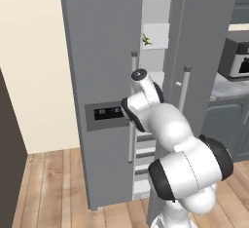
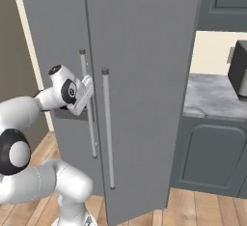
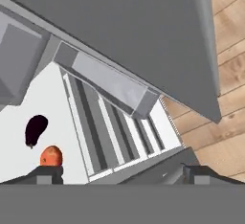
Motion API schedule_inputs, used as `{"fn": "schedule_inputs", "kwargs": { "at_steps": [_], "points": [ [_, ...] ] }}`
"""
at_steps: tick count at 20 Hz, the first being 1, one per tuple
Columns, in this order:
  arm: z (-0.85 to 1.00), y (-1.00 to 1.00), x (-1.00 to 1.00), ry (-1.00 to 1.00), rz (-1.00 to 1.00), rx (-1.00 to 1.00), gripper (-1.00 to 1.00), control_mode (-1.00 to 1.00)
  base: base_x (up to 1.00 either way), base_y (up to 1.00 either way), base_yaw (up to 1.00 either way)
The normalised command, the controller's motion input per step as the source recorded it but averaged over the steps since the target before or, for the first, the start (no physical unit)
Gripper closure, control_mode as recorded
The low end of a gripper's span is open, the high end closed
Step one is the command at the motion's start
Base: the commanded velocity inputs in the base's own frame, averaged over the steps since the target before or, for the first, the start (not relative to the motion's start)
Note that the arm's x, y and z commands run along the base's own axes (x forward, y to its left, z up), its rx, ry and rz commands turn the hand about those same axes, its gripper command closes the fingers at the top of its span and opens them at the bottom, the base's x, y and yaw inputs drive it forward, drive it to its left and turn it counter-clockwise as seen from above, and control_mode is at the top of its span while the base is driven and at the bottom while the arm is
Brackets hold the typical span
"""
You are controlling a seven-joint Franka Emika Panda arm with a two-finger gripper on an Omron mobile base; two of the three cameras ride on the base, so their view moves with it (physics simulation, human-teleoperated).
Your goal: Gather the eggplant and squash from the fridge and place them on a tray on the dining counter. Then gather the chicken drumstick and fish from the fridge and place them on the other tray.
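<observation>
Hand view shows the gripper released and empty facing the eggplant; the narrowly parted fridge doors risk snagging the arm on entry.

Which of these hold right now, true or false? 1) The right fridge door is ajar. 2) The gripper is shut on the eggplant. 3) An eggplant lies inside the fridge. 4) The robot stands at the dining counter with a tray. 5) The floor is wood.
1) True: the right fridge door stands ajar, with shelves showing in the gap.
2) False: the gripper is open and holds nothing; the eggplant lies apart from it.
3) True: it rests on a white shelf beside an orange round item.
4) False: the robot faces the fridge; beside it is a grey kitchen counter.
5) True: the floor is wood planks.
</observation>
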Motion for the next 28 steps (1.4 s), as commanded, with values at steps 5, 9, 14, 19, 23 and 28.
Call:
{"fn": "schedule_inputs", "kwargs": {
  "at_steps": [5, 9, 14, 19, 23, 28],
  "points": [
    [-0.09, 0.00, 0.30, -0.25, -0.33, 0.17, -1.00, -1.00, 0.00, 0.00, 0.00],
    [0.00, 0.00, -0.08, -0.23, -0.29, 0.19, -1.00, -1.00, 0.00, 0.00, 0.00],
    [0.00, 0.00, -0.55, -0.16, -0.32, 0.18, -1.00, -1.00, 0.00, 0.00, 0.00],
    [0.00, -0.17, -0.29, -0.11, -0.37, 0.15, -1.00, -1.00, 0.00, 0.00, 0.00],
    [0.00, -0.92, -0.27, -0.01, -0.42, 0.06, -1.00, -1.00, 0.00, 0.00, 0.00],
    [0.00, -1.00, -0.28, 0.00, -0.42, 0.03, -1.00, -1.00, 0.00, 0.00, 0.00]
  ]
}}
